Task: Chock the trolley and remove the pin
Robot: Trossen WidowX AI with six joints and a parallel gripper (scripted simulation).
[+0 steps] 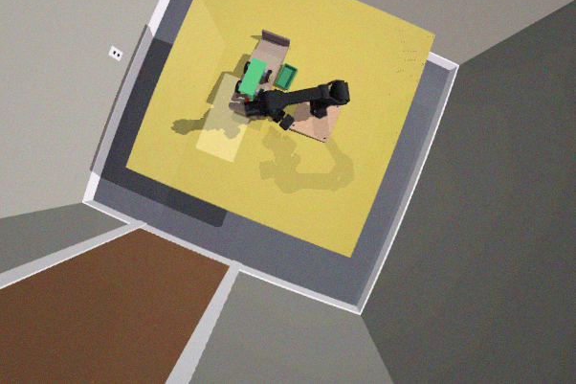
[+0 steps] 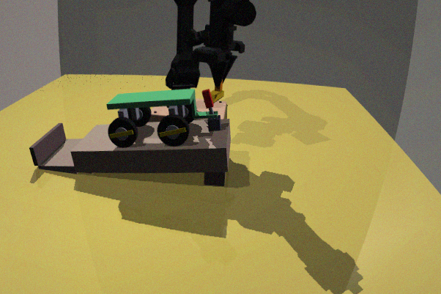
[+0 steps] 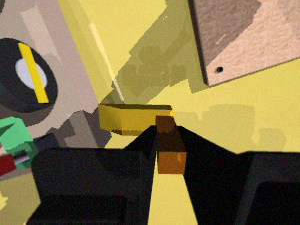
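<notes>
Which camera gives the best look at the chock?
The wrist view: the chock's yellow body and orange handle appear large, between the gripper's fingers. The exterior view shows it small, behind the red-headed pin; from the top, I can't make it out.

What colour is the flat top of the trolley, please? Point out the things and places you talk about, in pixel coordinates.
The trolley's top (image 1: 253, 77) (image 2: 154, 97) is plain green, best seen in the exterior view.
</notes>
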